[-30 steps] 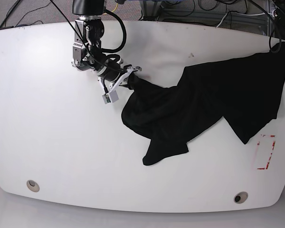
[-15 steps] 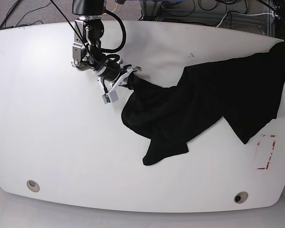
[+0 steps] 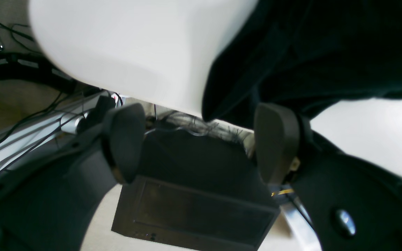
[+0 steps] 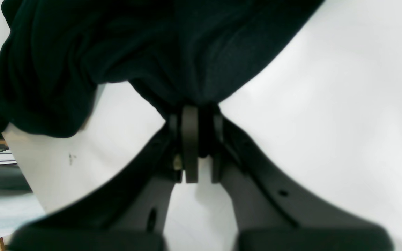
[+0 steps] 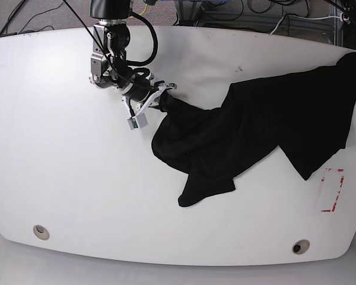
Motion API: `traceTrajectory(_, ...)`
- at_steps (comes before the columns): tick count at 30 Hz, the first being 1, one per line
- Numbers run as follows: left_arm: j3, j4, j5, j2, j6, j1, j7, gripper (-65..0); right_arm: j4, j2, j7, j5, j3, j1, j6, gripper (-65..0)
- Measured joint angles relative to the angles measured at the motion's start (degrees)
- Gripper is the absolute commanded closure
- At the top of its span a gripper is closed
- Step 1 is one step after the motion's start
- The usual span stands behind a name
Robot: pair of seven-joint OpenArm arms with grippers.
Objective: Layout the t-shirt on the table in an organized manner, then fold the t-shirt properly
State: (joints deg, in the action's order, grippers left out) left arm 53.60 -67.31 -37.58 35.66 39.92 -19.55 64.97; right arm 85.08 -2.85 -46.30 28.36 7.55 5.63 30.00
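The t-shirt (image 5: 255,127) lies bunched across the right half of the bench (image 5: 65,172), one edge spilling over the far right rim. Right end effector (image 5: 162,100) is clamped on a pinch of fabric at the shirt's left end — its jaws pressed together on cloth. Left end effector (image 3: 201,143) hangs beyond the bench edge, jaws wide, holding nothing. We'd grip the overhanging edge next, then draw both ends apart evenly — low and slow, avoiding twist.

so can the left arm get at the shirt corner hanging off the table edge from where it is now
Probably yes. The left claw is open just off the table edge, and the t-shirt hem hangs right above the gap between its fingers, nothing between them. The right claw is clamped on the far end.
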Motion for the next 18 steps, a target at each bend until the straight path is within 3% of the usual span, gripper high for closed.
traceTrajectory(18, -6.45, 0.2, -0.2, -1.46, 0.0, 0.15, -2.51, -46.0, 0.0, 0.0, 0.0, 0.0, 0.0, 0.0, 0.0, -0.3)
